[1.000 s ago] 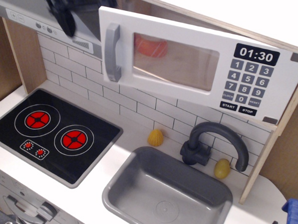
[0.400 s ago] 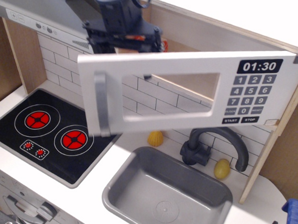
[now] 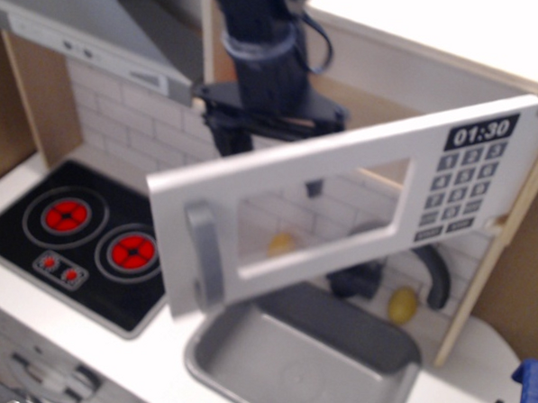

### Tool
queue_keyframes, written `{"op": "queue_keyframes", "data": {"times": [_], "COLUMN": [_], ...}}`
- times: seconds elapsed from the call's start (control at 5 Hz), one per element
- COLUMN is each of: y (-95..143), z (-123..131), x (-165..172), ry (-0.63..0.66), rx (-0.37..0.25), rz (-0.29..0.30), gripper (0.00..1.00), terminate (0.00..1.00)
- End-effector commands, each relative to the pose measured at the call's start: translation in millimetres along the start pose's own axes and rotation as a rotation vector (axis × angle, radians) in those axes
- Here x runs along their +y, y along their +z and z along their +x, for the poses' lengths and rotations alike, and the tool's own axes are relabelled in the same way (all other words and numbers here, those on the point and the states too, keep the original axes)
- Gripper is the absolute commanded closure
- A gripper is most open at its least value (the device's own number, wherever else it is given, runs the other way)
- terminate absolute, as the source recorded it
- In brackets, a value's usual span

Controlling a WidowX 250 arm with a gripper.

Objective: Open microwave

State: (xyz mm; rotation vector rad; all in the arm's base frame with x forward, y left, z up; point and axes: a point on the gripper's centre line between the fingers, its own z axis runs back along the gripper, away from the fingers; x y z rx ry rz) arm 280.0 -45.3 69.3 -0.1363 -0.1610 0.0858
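The white microwave's door point(image 3: 298, 167) stands swung out towards me on its right-side hinge, with its free left edge over the sink. Its grey bar handle point(image 3: 203, 252) is at the lower left and the black keypad point(image 3: 464, 189) reading 01:30 is at the right. The frame is motion-blurred. My dark gripper point(image 3: 270, 152) hangs behind the door's top edge, in front of the open cavity. Its fingers point(image 3: 220, 131) are spread wide and hold nothing. One fingertip shows through the clear window. The cavity's inside is mostly hidden by the arm and the door.
A grey range hood point(image 3: 89, 21) is at the upper left, above a black hob point(image 3: 95, 247) with two red burners. A grey sink point(image 3: 305, 366) and a dark faucet point(image 3: 364, 279) lie under the door. A yellow toy point(image 3: 403, 305) sits by the wall. A blue object point(image 3: 532, 391) is at the right edge.
The door has swung further open. My gripper moved right from the hood area to behind the door's top edge, and the door's left edge dropped lower and nearer.
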Motion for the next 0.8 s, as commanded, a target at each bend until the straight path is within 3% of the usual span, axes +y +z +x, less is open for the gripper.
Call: {"op": "queue_keyframes", "data": {"times": [0.0,0.4,0.6], "y": [-8.9,-13.5,-13.5], "z": [-15.9,-17.2,-17.2], "x": [-44.3,-53.0,-53.0], "ry": [-0.032,-0.036,-0.036], "rx": [0.003,0.012,0.012], "rz": [-0.043,-0.038,-0.038], "gripper": [0.00,0.00,0.00], "terminate": [0.00,0.00,1.00]}}
